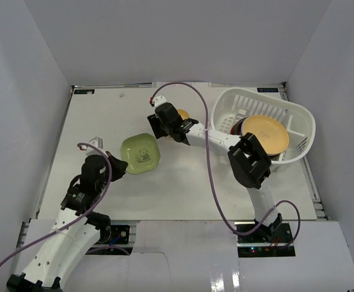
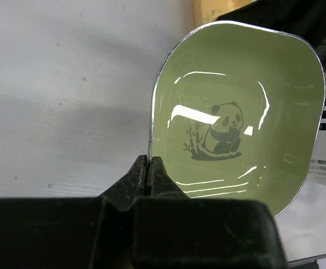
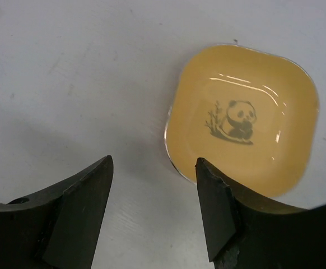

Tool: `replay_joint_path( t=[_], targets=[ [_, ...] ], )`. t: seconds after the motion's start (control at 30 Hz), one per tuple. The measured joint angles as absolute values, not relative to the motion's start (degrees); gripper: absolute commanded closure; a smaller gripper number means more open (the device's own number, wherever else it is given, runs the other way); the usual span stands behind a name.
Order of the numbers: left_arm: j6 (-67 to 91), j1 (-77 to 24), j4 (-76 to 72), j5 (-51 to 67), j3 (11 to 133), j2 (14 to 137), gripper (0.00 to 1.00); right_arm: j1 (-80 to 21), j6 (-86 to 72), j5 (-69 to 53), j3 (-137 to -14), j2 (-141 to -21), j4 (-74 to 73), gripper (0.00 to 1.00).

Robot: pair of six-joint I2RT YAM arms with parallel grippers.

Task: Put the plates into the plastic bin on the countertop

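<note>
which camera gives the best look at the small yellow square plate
The right wrist view: the yellow square plate lies nearly whole on the countertop, panda print clear. The top external view shows only a sliver beside the right arm; the left wrist view only a yellow corner above the green plate.

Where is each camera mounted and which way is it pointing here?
Top external: overhead, behind the robot, looking down on the countertop and plastic bin; left arm and right arm show.
Left wrist: on the left wrist, looking along the left gripper, shut on the green plate's rim; only its fingers show.
Right wrist: on the right wrist, looking down at the small yellow square plate; open right gripper shows.
Shared: the green plate is in top and left wrist; the yellow one in top and right wrist.
</note>
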State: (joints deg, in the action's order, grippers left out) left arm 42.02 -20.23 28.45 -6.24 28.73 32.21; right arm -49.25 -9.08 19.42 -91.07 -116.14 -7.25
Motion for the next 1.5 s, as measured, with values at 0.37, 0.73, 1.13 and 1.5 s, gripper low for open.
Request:
replay_joint_path(
  t=[0.37,0.73,1.13,1.5],
  targets=[
    [37.50,-20.23,32.14,-10.57,43.24,25.06,1.00,-47.09,-2.13,12.21,-107.42,-134.85,-15.11,0.61],
    [36.97,-20.23,32.84,-8.58,44.31,26.17,1.00,-47.03,-1.13,10.22,-104.81,-126.96,-14.96,0.92],
    [40.86,-20.23,25.96,3.36,43.97,34.00,1.00,-34.61,-0.01,20.78,-87.61,-79.99,-14.28,0.92],
    [41.25,-33.45,19.42,2.13,54.17,53.78,1.00,-12.40,-8.45,13.69,-59.96,-74.02,-18.65,0.80]
  ],
)
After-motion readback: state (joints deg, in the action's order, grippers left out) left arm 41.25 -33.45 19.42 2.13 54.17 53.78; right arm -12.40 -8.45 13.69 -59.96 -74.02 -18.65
